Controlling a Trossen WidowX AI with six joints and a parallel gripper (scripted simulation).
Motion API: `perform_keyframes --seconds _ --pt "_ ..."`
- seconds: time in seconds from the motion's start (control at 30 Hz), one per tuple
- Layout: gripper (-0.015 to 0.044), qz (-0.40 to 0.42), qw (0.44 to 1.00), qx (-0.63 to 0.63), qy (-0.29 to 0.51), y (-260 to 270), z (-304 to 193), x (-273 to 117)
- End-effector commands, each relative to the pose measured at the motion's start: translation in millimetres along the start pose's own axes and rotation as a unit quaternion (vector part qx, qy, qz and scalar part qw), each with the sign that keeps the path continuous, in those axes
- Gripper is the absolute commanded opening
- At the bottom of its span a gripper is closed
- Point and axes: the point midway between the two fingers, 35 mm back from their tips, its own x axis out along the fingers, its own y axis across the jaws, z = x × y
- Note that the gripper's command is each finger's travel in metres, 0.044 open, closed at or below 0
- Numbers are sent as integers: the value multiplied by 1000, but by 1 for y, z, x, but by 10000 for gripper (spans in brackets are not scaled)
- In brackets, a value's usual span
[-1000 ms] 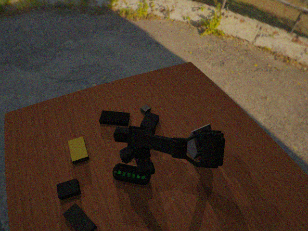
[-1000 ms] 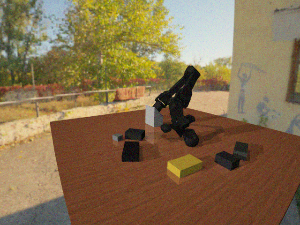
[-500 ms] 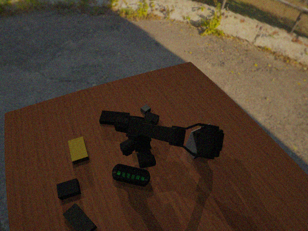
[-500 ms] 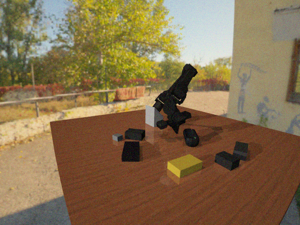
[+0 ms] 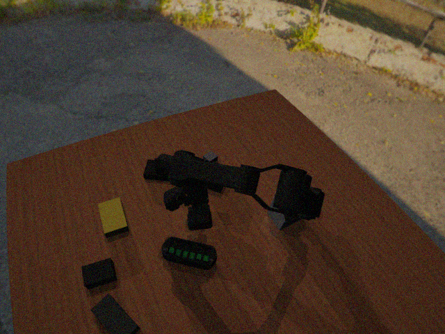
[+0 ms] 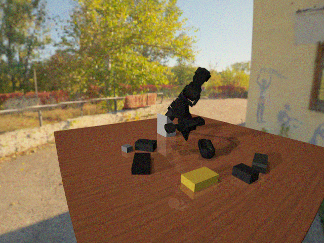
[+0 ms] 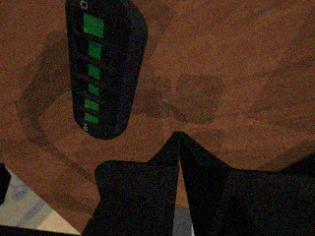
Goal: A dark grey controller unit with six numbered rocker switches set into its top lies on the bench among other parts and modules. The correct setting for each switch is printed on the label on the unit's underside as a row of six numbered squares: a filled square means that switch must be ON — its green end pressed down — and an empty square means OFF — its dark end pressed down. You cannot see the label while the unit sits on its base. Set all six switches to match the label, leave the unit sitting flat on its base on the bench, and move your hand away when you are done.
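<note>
The dark controller unit [image 5: 189, 264] [image 6: 206, 152] [image 7: 130, 59] lies on the bench with its switch side up. Six green switch ends show in a row in the top view and the wrist view; I cannot tell for certain which ends are pressed down. The label on the underside is hidden. My gripper [image 5: 199, 227] [image 6: 186, 138] [image 7: 178, 136] is shut and empty. It is raised above the bench beside the unit, apart from it. In the wrist view the unit is up and left of the fingertips.
A yellow block [image 5: 112, 216] [image 6: 200, 174] lies near the unit. Two dark blocks [image 5: 99, 273] [image 6: 245, 173] lie on one side. Two more dark blocks [image 6: 145, 145] [image 6: 141, 163], a small grey cube [image 5: 210, 156] [image 6: 127, 148] and an upright white panel [image 6: 162, 126] stand on the other.
</note>
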Motion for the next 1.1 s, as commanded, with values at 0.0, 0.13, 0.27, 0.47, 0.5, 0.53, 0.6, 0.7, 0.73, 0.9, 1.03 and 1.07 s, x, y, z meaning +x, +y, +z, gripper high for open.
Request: perform_keyframes --seconds 0.0,0.13,0.27,0.47,0.5,0.53,0.6,0.7,0.73,0.9,1.03,1.07 --pt "0 -64 997 37 16 26 34 -1" --pt "0 -134 987 90 14 63 66 3" --pt "0 -196 971 138 -11 108 90 12" --pt "0 -227 959 165 -36 140 101 19" --pt "0 -227 959 165 -36 140 101 19" --pt "0 -227 959 165 -36 140 101 19" --pt "0 -227 959 165 -36 140 101 19" --pt "0 -227 959 165 -36 140 101 19" --pt "0 -227 959 165 -36 139 101 20" --pt "0 -227 959 165 -36 138 102 28" --pt "0 -226 959 165 -35 137 103 34" --pt "0 -226 959 165 -35 137 104 36"
